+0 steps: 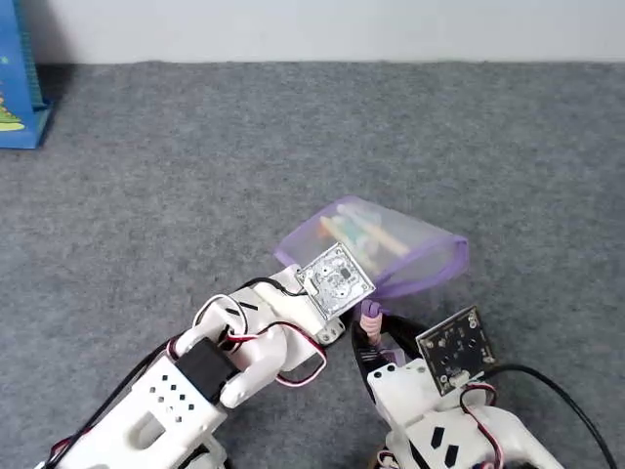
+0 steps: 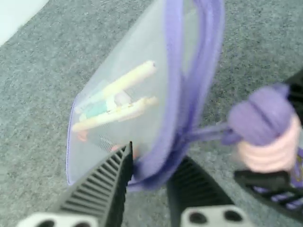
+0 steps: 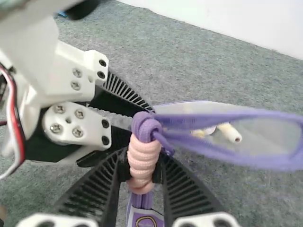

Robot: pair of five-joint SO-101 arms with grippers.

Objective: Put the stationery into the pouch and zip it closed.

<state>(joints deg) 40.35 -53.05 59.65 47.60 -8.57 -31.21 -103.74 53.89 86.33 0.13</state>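
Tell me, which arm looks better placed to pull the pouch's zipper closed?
Right. The right jaws are shut on the pink-and-purple zipper pull, ready to draw it along the pouch. The left jaws are closing on the pouch's edge, so that arm better suits bracing.

Soft, even light falls from above on the grey bench (image 1: 195, 147); the wall (image 1: 293, 29) at its far edge is bright. Shadows are weak: a pale one beside the pouch (image 1: 420, 249), darker ones under the arms (image 1: 195, 381) and around the pull (image 3: 147, 127) in the right pincer (image 3: 142, 161). The pouch's clear side shows a mild sheen.
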